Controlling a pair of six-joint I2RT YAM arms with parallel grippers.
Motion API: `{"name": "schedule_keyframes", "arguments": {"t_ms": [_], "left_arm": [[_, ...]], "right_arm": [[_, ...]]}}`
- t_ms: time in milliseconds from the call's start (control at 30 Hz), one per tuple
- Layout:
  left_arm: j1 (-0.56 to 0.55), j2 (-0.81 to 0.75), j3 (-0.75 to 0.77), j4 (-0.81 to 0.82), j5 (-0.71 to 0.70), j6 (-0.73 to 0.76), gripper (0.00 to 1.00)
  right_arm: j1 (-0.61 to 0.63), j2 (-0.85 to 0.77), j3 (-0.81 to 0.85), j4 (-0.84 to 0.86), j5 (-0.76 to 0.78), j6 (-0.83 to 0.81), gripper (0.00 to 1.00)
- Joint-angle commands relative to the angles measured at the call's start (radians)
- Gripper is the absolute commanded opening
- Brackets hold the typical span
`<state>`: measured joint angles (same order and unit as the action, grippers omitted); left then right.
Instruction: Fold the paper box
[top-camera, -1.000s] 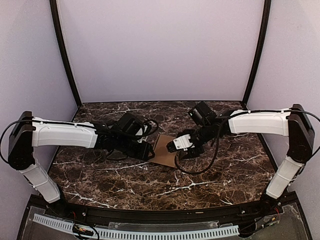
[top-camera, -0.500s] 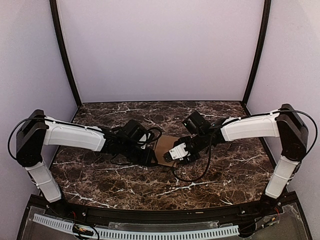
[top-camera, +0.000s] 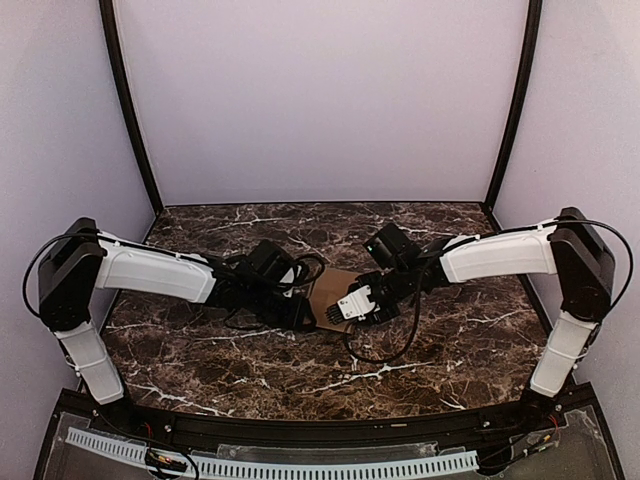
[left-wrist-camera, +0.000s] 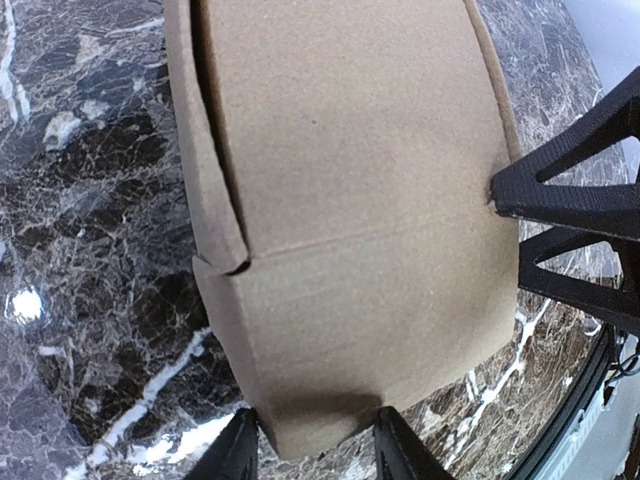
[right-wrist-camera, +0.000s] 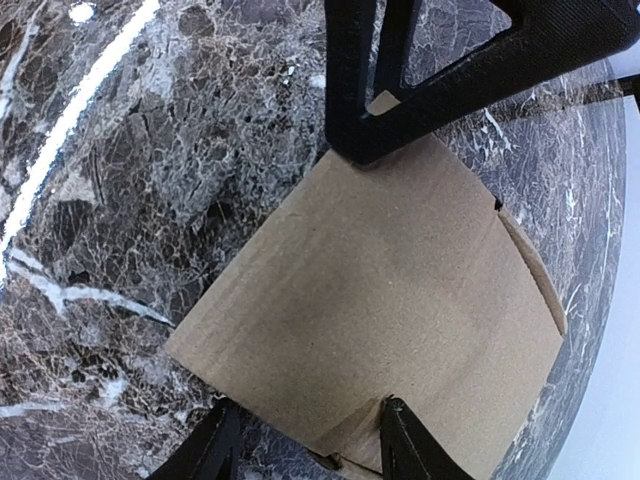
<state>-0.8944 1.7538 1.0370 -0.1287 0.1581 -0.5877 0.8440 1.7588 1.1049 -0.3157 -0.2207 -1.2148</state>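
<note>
1. The paper box (top-camera: 335, 287): one piece, plain brown, lying mid-desk (top-camera: 200, 365) between the two arms. It looks mostly flat and bowed upward along its length.
2. Left claw (left-wrist-camera: 315, 445): part open, with the box's near end filling the gap between its two fingers. I cannot tell whether it squeezes the card or merely brackets it.
3. Right claw (right-wrist-camera: 305, 440): in the same posture on the box's right side edge. It is part open with the card edge between its fingers, and I cannot tell how firm the grip is.
4. Count: one box, two claws with two fingers each, one side flap (left-wrist-camera: 205, 150) turned up along one edge, one cross crease (left-wrist-camera: 370, 240).
5. Risk: the bow suggests end-on pressure. More push could buckle the panel away from the crease rather than fold it there.
6. Risk: the card could skid out of either claw on the smooth marble if the hold is light.
7. Risk: the claws are very near each other, so closing the distance further could knock fingers together.
8. Risk: the slack cable (top-camera: 380, 352) looping just beside the box might snag.
</note>
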Motion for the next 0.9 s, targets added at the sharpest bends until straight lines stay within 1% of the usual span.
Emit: {"name": "schedule_keyframes", "arguments": {"t_ms": [0,167,300,400,567,700,867], "left_arm": [[0.014,0.015,-0.017,0.061,-0.016,0.005,0.40],[0.020,0.030,-0.016,0.088,-0.019,0.008,0.40],[0.026,0.042,-0.015,0.120,0.001,0.013,0.38],[0.030,0.040,-0.012,0.124,0.007,0.011,0.38],[0.030,-0.005,-0.018,0.158,-0.010,0.005,0.38],[0.030,-0.035,-0.009,0.145,-0.035,0.026,0.38],[0.048,0.000,0.029,0.108,-0.028,0.044,0.39]], "right_arm": [[0.001,0.037,0.018,-0.004,-0.017,0.022,0.47],[-0.009,0.042,0.035,-0.009,-0.029,0.035,0.46],[-0.018,0.048,0.049,-0.016,-0.043,0.055,0.45],[-0.034,0.048,0.068,-0.030,-0.081,0.078,0.45],[-0.046,0.044,0.083,-0.038,-0.091,0.088,0.45],[-0.057,0.043,0.098,-0.053,-0.115,0.107,0.45],[-0.071,0.051,0.125,-0.071,-0.131,0.136,0.46]]}}
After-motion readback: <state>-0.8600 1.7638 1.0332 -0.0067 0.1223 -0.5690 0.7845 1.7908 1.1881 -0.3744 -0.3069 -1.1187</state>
